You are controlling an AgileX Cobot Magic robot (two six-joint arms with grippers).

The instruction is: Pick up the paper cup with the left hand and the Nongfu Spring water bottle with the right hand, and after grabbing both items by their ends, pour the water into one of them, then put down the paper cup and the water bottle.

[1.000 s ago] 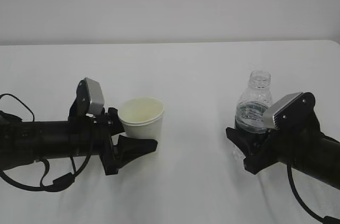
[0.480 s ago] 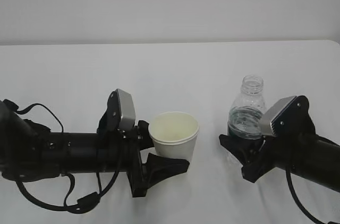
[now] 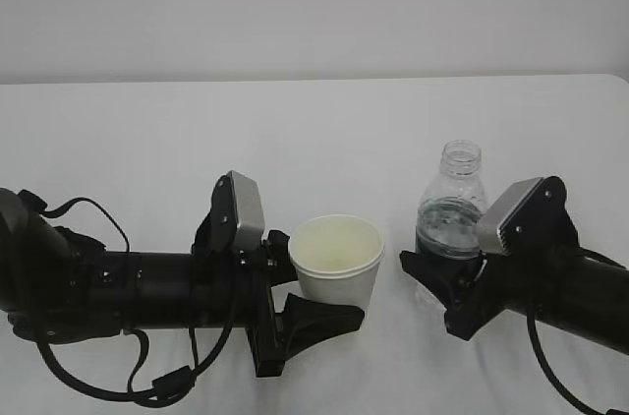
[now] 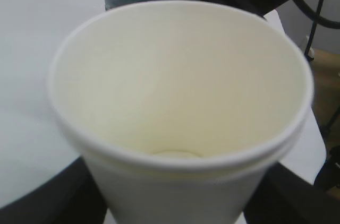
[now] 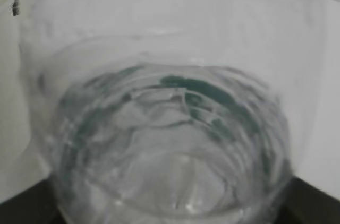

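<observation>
gripping paper cup (image 3: 337, 260): left hand (image 3: 316, 311) | right hand (image 3: 444, 289): bottle (image 3: 450, 215), base hidden

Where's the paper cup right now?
In the exterior view, the paper cup sits just right of centre, upright in the left gripper, beside the water bottle.

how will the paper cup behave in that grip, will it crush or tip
The cup looks empty in the left wrist view, so it is probably very light. Its thin paper wall would likely dent under a hard squeeze. The left gripper grips low, so the wide top may wobble.
</observation>
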